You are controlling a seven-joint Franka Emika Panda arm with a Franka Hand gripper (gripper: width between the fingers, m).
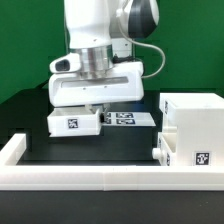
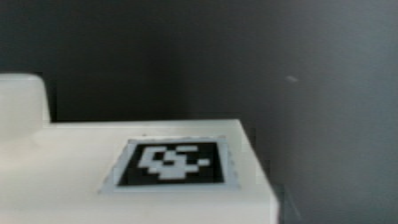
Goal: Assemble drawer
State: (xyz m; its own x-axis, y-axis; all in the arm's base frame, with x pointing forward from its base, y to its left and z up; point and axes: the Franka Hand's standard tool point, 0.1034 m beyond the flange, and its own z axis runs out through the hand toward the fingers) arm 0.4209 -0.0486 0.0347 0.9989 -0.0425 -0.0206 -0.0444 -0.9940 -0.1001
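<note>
A small white drawer tray (image 1: 72, 122) with a black-and-white tag lies on the dark table at the exterior view's left. My gripper (image 1: 96, 108) holds the tray by its right end wall. Its fingers are shut on that wall. In the wrist view the tray's tagged top (image 2: 175, 160) fills the lower part; no fingers show there. The large cube-shaped housing (image 1: 196, 128) stands at the right, with a second small tray (image 1: 164, 150) against its left side.
The marker board (image 1: 126, 118) lies flat just right of the small tray, under the hand. A long low white rail (image 1: 80, 176) runs along the table's front edge and up its left side (image 1: 12, 148).
</note>
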